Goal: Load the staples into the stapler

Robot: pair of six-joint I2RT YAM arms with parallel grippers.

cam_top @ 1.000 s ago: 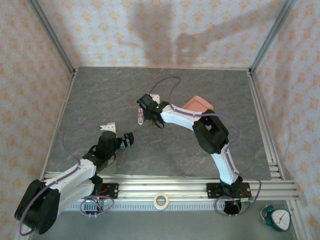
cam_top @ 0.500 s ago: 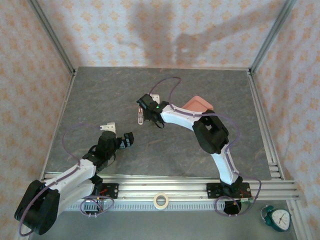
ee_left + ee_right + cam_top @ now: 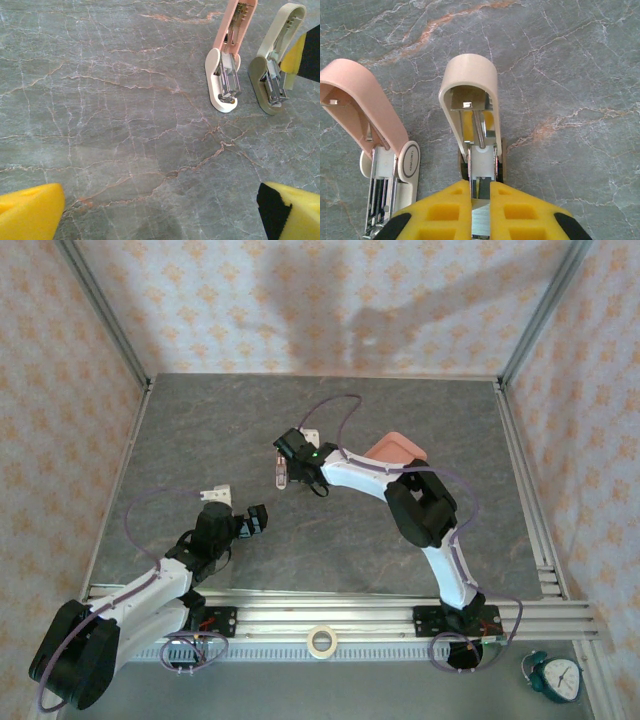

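My left gripper (image 3: 160, 212) gapes open, well back from both staplers. My right gripper (image 3: 480, 200) is pinched shut on a thin metal strip (image 3: 480, 227), perhaps staples, at the cream stapler's (image 3: 470, 80) channel. The pink stapler (image 3: 380, 115) lies open just left of it: likely light, hard, slick plastic; I'd grip its white base sides.

tray (image 3: 398, 447) being half-hidden by right arm (image 3: 420, 505) | pink stapler (image 3: 223, 75) being cropped at top | cream stapler (image 3: 470, 85) base being covered by right gripper (image 3: 480, 188)
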